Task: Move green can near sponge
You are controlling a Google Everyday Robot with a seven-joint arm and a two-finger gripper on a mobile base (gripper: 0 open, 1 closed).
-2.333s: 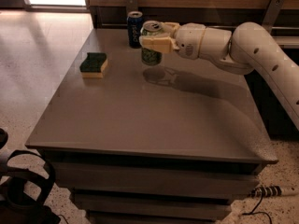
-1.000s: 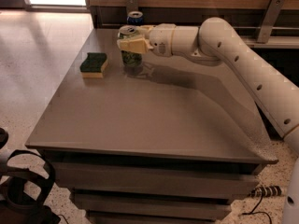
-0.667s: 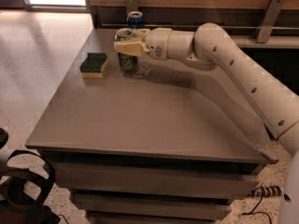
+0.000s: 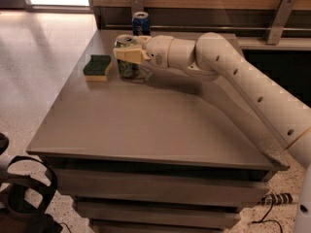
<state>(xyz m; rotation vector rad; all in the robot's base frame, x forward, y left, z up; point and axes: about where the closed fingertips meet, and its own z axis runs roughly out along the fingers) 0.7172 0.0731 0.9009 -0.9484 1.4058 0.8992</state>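
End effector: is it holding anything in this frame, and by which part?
Yes. The end effector holds the green can, clamped around its upper body just under the silver top; the can is upright beside the sponge.

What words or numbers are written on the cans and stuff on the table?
On the blue can: white marks, too blurred to read.
On the green can, gripped by the tool beside the sponge: nothing readable.
No other writing shows.
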